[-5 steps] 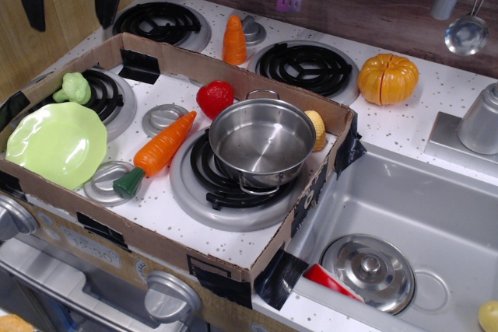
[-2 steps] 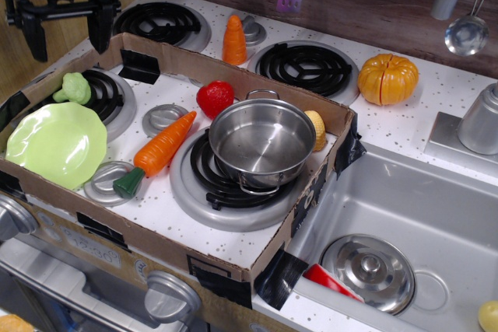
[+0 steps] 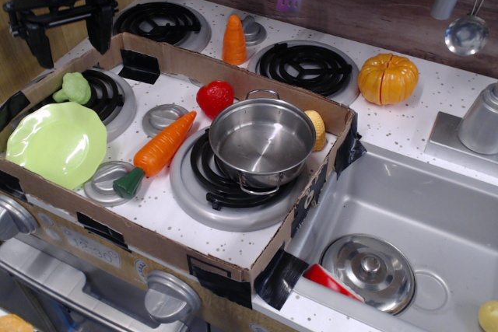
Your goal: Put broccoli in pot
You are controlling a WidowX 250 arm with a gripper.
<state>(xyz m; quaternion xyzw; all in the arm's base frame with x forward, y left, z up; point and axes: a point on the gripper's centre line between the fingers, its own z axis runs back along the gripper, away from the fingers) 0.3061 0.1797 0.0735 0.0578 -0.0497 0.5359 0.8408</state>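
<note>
At the ten o'clock corner of the view, the gripper (image 3: 71, 43) hangs above the cardboard tray (image 3: 233, 258) with its jaws spread apart, grasping nothing. The broccoli (image 3: 74, 88) lies just below it on the left burner, at twelve o'clock of the green plate (image 3: 56, 144). The pot (image 3: 262, 143) sits empty on the front burner, the carrot (image 3: 156, 151) at its nine o'clock; no readable writing shows.
</note>
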